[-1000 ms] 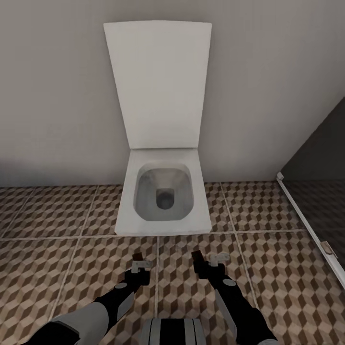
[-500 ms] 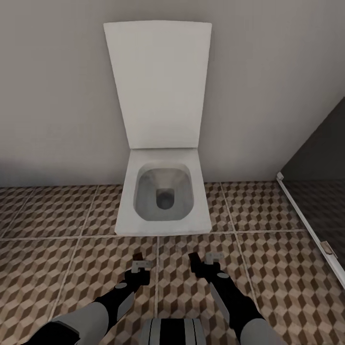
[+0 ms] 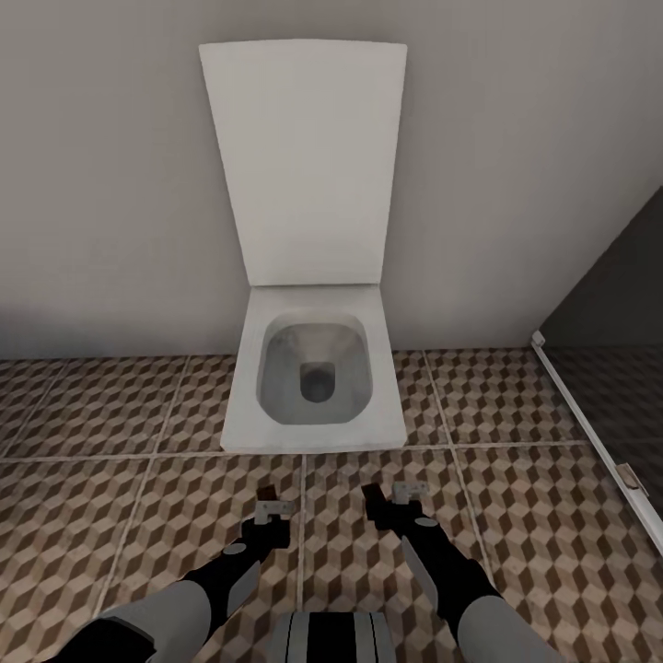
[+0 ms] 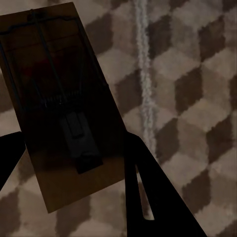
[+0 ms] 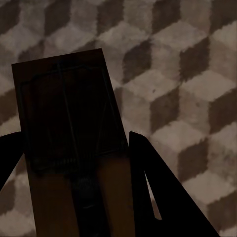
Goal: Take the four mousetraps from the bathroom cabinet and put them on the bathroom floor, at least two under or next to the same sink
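My left gripper (image 3: 268, 503) is shut on a dark-brown mousetrap (image 4: 64, 108) with thin wire parts, held low over the bathroom floor (image 3: 138, 516). The left gripper (image 4: 74, 158) clamps the plate's long sides. My right gripper (image 3: 388, 498) is shut on a second mousetrap (image 5: 74, 133), also close above the cube-patterned tiles (image 5: 187, 74). In the right wrist view the right gripper (image 5: 74, 158) has a dark finger on each side of the plate. Both grippers hang just in front of the toilet. The cabinet and the sink are out of view.
A white square toilet (image 3: 313, 387) with its lid up stands against the grey wall straight ahead, a short way beyond both grippers. A dark glass shower panel with a white frame (image 3: 599, 442) runs along the right. Tiled floor lies open to the left and right of the arms.
My right arm has shifted slightly left and drawn in a little, with its mousetrap still held. The left arm and the camera have stayed put.
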Available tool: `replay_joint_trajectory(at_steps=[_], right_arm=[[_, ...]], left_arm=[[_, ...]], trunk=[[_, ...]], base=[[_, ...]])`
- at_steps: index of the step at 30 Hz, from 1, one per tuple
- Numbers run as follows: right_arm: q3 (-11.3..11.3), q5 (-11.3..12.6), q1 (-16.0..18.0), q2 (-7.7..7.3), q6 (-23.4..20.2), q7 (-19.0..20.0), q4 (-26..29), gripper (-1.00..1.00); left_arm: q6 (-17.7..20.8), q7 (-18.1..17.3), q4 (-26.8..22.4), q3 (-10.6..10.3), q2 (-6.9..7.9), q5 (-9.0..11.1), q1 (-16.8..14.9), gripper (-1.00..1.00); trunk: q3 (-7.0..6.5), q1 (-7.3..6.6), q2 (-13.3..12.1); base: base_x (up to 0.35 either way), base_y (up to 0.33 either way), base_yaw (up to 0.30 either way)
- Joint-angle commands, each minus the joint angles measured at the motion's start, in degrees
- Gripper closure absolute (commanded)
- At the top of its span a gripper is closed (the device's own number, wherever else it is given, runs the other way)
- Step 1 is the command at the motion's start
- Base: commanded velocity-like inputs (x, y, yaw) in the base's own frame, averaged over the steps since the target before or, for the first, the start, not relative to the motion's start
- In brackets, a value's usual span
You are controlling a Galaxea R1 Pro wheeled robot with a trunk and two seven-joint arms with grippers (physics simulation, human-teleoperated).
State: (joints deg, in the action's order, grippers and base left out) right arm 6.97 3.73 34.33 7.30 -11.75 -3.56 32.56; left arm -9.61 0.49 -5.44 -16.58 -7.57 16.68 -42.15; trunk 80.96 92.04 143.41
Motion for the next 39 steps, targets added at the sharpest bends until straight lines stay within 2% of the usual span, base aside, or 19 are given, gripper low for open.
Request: replay_joint_trajectory(at_steps=[1, 10, 15, 19, 39], right_arm=[[0.3, 0.6, 0.0, -0.03, -0.3, -0.5, 0.0, 1.0], [0.3, 0.6, 0.1, -0.05, 1.5, -0.4, -0.7, 1.0], [0.4, 0.6, 0.1, -0.05, 9.3, -0.3, -0.7, 1.0], [0.5, 0.6, 0.1, -0.08, 11.4, -0.2, -0.7, 1.0], [0.6, 0.7, 0.1, 0.0, 12.0, -0.2, -0.7, 1.0]], left_arm=[[-0.2, 0.0, 0.1, -0.5, -0.02, 0.5, 0.0, 1.0], [-0.2, 0.0, 0.1, -0.5, -0.16, 0.5, 0.0, 1.0], [-0.2, 0.0, 0.1, -0.5, -0.09, 0.5, 0.0, 1.0], [-0.2, 0.0, 0.1, -0.5, -0.08, 0.5, 0.0, 1.0], [-0.2, 0.0, 0.1, -0.5, -0.08, 0.5, 0.0, 1.0]], trunk=[[0.03, -0.01, 0.0], [0.03, -0.01, 0.0], [0.03, -0.01, 0.0], [0.03, -0.01, 0.0], [1.39, -0.01, 0.0]], base=[[0.0, 0.0, 0.0], [0.0, 0.0, 0.0], [0.0, 0.0, 0.0], [0.0, 0.0, 0.0], [0.0, 0.0, 0.0]])
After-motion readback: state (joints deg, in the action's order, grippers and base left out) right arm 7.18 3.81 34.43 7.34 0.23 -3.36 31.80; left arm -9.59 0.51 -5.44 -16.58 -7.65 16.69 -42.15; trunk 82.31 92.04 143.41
